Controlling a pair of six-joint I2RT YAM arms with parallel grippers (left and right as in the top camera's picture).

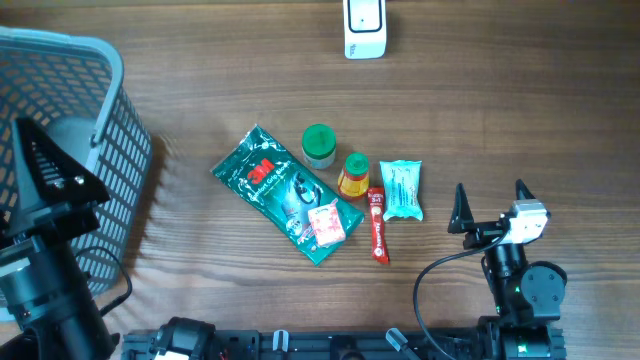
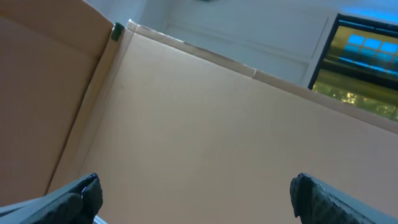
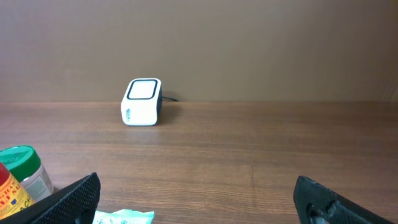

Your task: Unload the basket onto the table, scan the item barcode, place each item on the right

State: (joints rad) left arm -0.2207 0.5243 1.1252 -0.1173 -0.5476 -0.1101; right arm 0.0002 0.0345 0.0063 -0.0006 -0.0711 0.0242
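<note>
A white barcode scanner [image 1: 364,28] stands at the table's far edge; in the right wrist view the scanner [image 3: 142,101] faces me. Mid-table lie a green 3M bag [image 1: 280,190] with a small pink packet [image 1: 326,224] on it, a green-lidded jar [image 1: 319,145], a yellow bottle [image 1: 353,175], a red stick pack [image 1: 378,225] and a teal packet [image 1: 402,190]. My right gripper [image 1: 490,200] is open and empty, just right of the teal packet [image 3: 123,217]. My left gripper [image 1: 45,160] hangs over the basket, open and empty [image 2: 196,193], looking at a cardboard wall.
A grey plastic basket [image 1: 115,110] fills the left side of the table. A brown cardboard wall [image 2: 205,112] stands behind the workspace. Bare wood lies between the items and the scanner.
</note>
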